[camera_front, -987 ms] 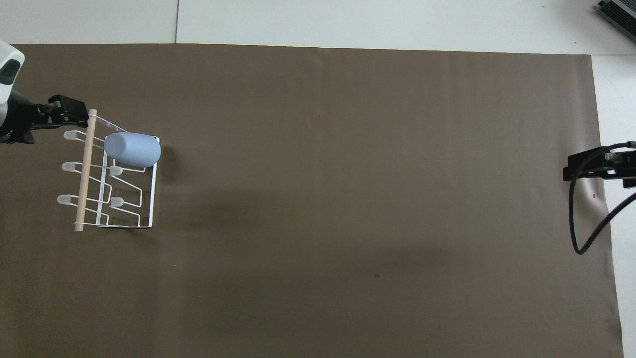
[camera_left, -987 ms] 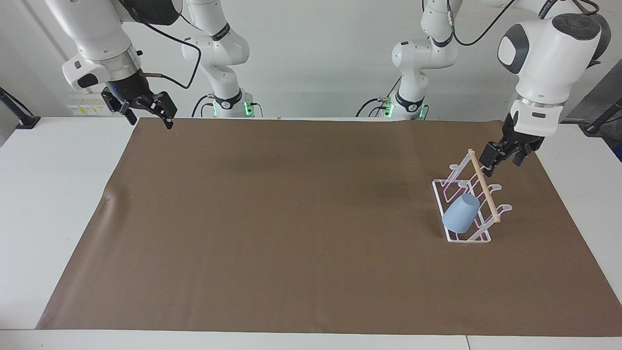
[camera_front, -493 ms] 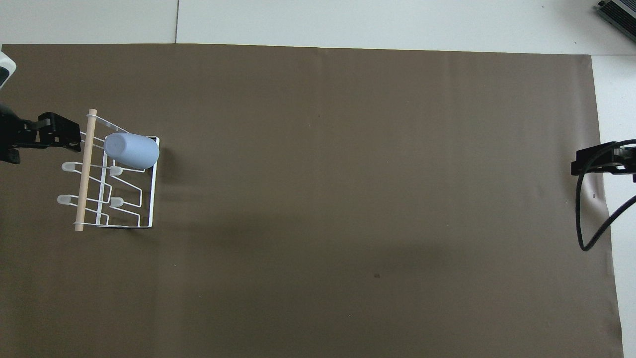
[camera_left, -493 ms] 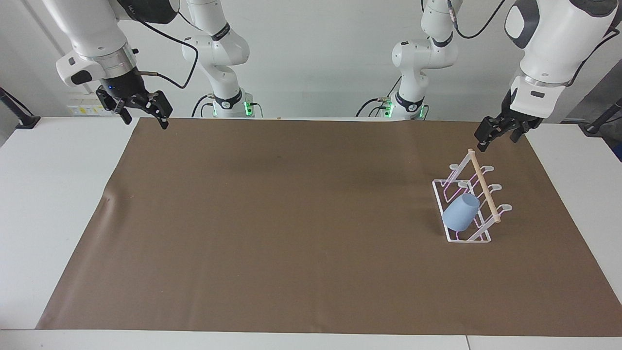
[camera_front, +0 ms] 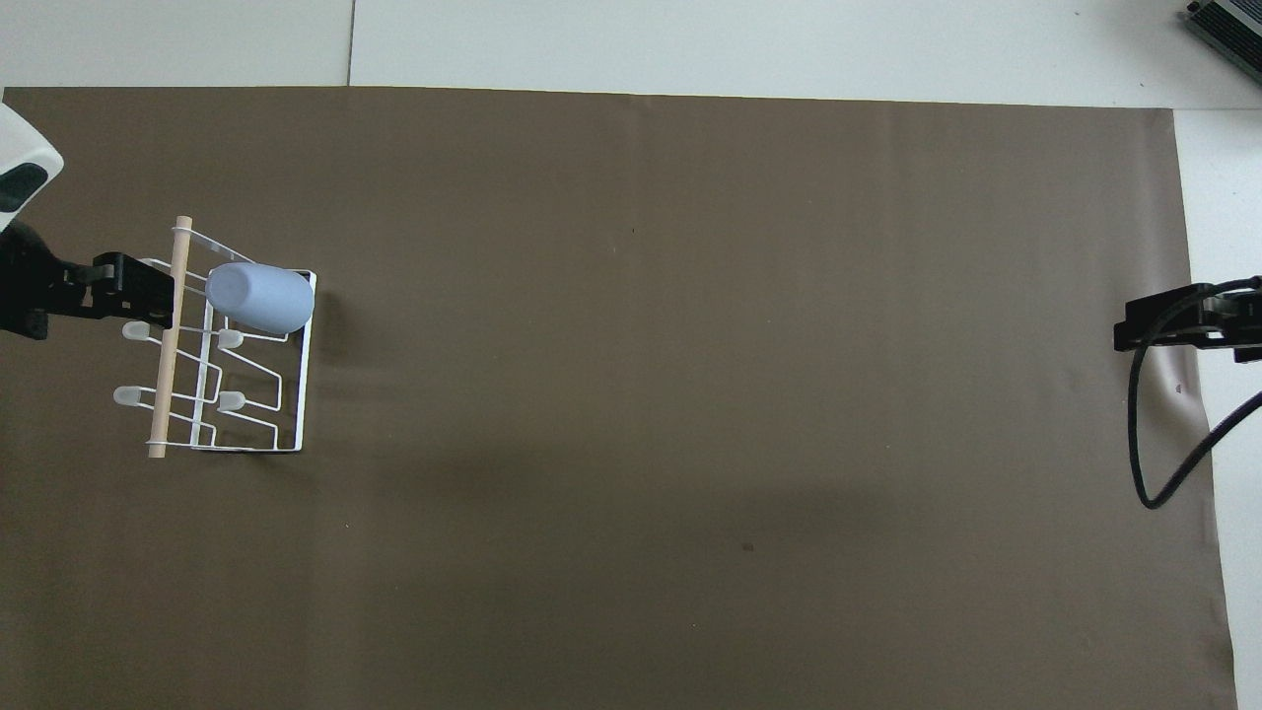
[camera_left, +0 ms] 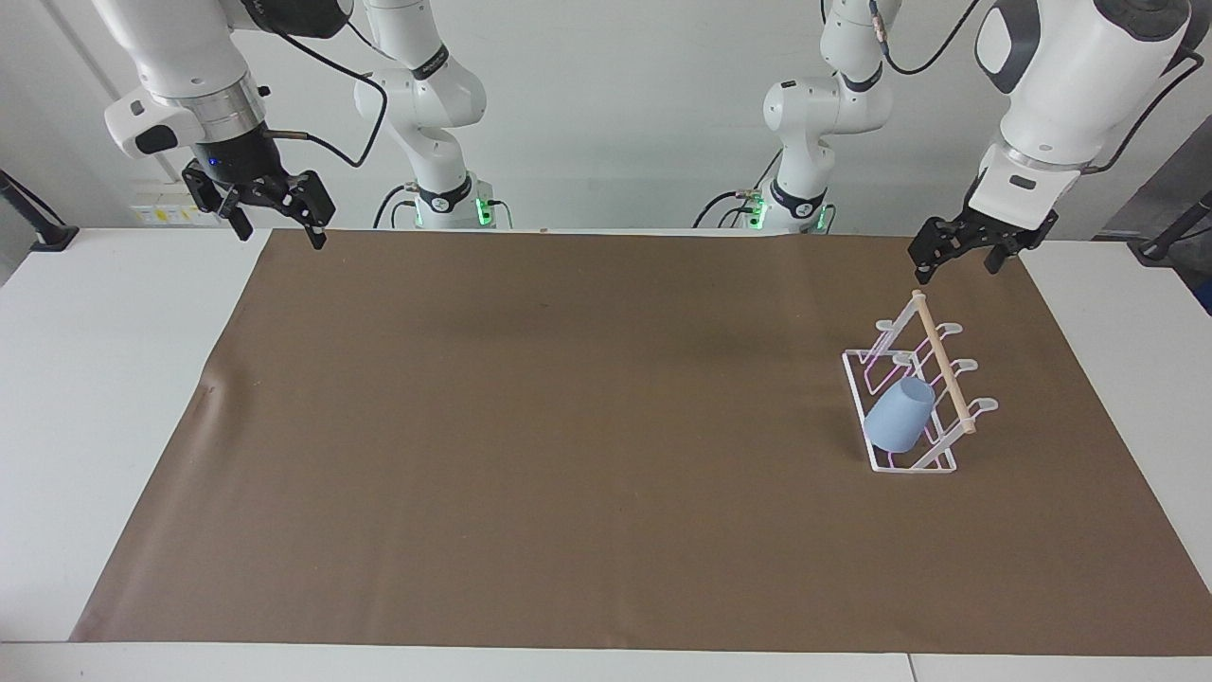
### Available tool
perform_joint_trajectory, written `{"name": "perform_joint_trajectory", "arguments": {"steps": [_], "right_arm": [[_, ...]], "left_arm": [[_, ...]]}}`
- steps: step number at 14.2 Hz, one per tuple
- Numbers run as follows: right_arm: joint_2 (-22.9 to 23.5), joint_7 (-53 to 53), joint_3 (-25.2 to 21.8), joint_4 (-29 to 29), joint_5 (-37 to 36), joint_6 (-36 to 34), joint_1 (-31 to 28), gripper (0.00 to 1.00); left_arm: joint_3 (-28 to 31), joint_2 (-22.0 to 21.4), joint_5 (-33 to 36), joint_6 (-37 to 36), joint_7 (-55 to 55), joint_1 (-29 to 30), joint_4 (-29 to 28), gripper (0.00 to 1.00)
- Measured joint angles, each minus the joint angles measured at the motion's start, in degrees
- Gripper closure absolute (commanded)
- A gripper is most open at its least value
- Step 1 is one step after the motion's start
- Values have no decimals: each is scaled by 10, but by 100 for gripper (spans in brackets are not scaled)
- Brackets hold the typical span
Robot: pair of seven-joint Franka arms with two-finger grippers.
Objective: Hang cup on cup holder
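Both tools are open and hold nothing: the left tool (camera_left: 956, 253) hangs over the mat (camera_left: 568, 426) near the cup holder (camera_left: 914, 398), and the right tool (camera_left: 270, 204) waits at its own end. The cup (camera_left: 897, 416) sits mouth-down on a prong; it looks light, stiff and a little slippery. If needed, I would take it across the wall near its middle.

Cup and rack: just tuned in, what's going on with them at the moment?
The cup hangs tilted on a prong of the cup holder, at the rack's end farther from the robots, so the hanging looks done. Neither arm holds anything. The left end effector is open in the air above the mat, near the middle of the rack's wooden bar. The right end effector waits, open, over the mat's edge at its own end of the table.
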Motion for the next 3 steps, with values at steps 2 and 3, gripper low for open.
{"name": "perform_joint_trajectory", "arguments": {"steps": [2,3], "right_arm": [[0,-5,0,-1,0,-3,0,0],[0,-5,0,-2,0,-3,0,0]], "left_arm": [[1,0,0,0,1,0,0,0],[1,0,0,0,1,0,0,0]]}}
